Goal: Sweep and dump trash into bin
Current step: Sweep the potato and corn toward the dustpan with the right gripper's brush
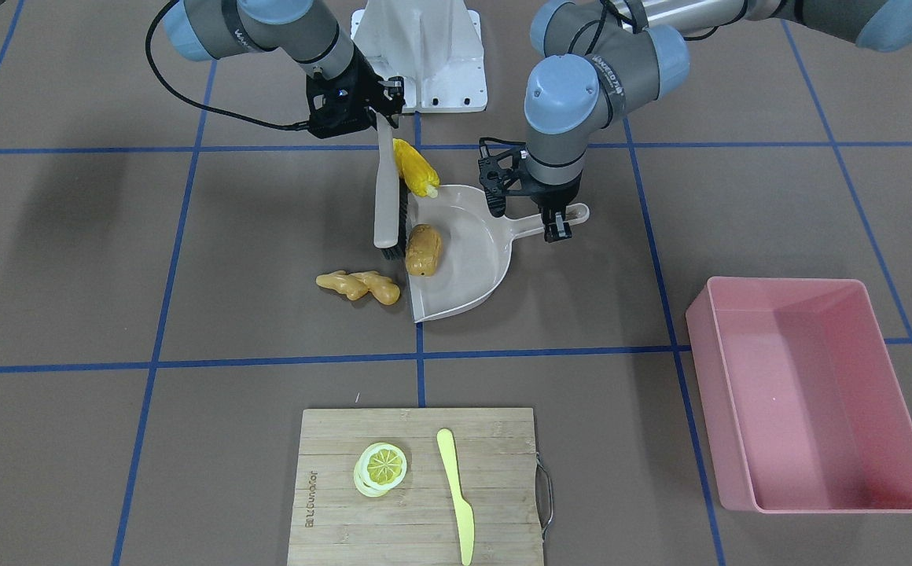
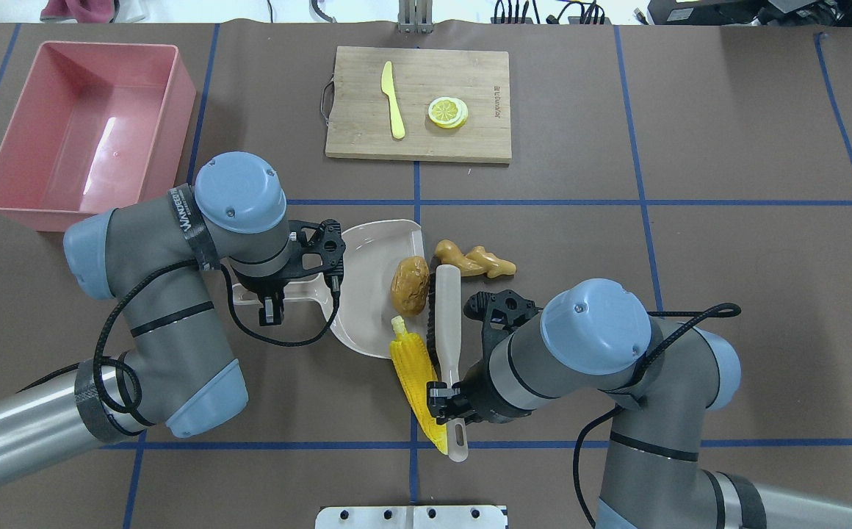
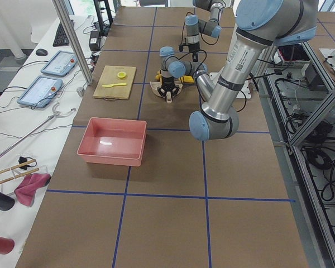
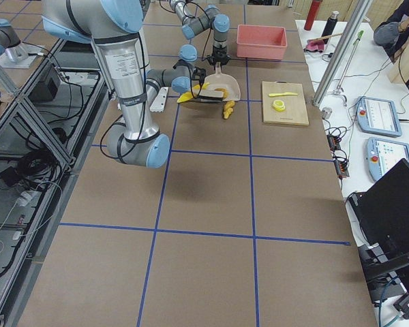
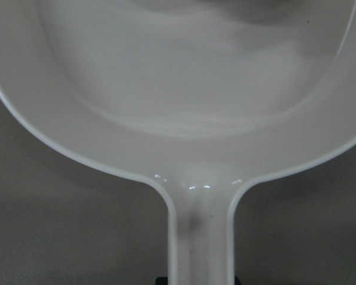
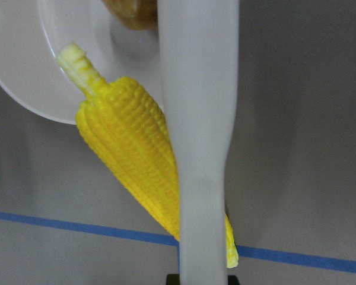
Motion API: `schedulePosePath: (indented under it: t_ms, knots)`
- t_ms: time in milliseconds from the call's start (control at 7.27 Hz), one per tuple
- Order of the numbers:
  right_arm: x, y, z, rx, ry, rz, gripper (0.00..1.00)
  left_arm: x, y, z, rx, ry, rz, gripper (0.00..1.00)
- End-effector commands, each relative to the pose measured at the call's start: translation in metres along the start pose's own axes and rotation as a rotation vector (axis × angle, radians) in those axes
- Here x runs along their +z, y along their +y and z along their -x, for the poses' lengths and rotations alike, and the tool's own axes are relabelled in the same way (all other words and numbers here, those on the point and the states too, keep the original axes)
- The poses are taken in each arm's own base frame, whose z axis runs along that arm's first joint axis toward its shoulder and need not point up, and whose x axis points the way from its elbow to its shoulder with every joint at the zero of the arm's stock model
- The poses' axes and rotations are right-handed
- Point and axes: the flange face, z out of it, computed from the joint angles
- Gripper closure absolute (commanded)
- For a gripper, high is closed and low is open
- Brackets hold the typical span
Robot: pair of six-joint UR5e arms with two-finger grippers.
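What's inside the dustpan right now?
Just the brown potato, lying at the dustpan's open edge. The corn's pale tip reaches over the rim, and the ginger lies outside. The rest looks bare. What is under the potato is covered.

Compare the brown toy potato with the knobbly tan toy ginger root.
The brown toy potato is a plump oval; the knobbly tan toy ginger root is branched. The potato lies inside the beige plastic dustpan; the ginger lies outside on the table. Both are toy foods.
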Motion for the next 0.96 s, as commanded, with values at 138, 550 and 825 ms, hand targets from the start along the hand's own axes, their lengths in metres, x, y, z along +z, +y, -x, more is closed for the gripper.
schedulePosePath:
  t_ms: [138,550,825]
  knots:
    - [-0.049,-0.037,-0.026,0.051,-0.018,-0.024,1.0,0.005,0.004,0.0,0.076,0.005,0.017,1.0]
    - [-0.105,-0.003,-0.032,0.074,0.0,-0.029,1.0,0.007,0.008,0.0,0.071,0.015,0.042,1.0]
    - [-0.107,0.027,-0.023,0.231,-0.033,0.004,1.0,0.009,0.01,0.001,0.096,0.014,0.057,1.0]
